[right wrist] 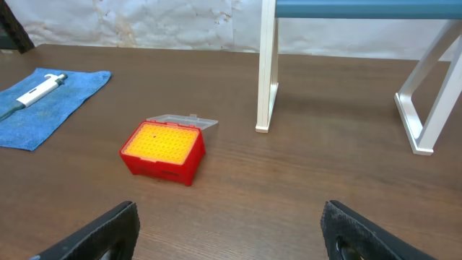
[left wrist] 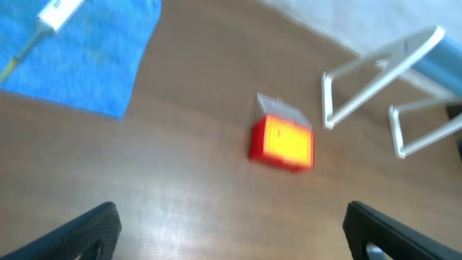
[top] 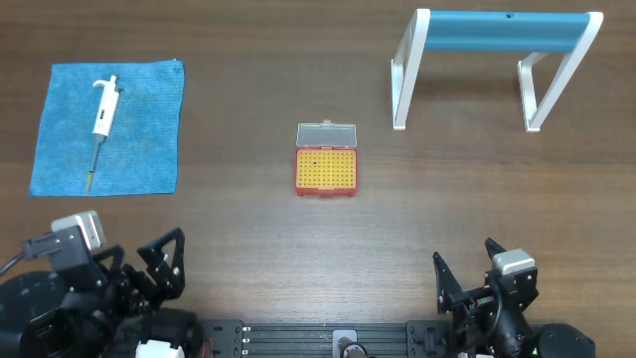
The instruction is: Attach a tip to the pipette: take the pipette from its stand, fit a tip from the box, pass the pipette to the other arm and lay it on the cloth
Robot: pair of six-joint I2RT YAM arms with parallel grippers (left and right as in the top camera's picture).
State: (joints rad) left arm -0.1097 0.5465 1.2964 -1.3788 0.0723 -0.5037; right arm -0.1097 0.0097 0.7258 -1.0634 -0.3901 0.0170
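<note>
Pipette [top: 104, 107] lay on the cloth [top: 149, 149], well apart from left fingers [left wrist: 83, 235] and right fingers [right wrist: 101, 235], both pairs spread open and empty

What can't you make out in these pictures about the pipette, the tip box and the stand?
Pipette: left wrist view, blurred and cut off by the picture's edge.
Tip on the pipette: top view, too small to judge how well it sits.
Tip box: left wrist view, blurred; empty slots cannot be told.
Stand: right wrist view, its bar cut off by the edge.
</note>
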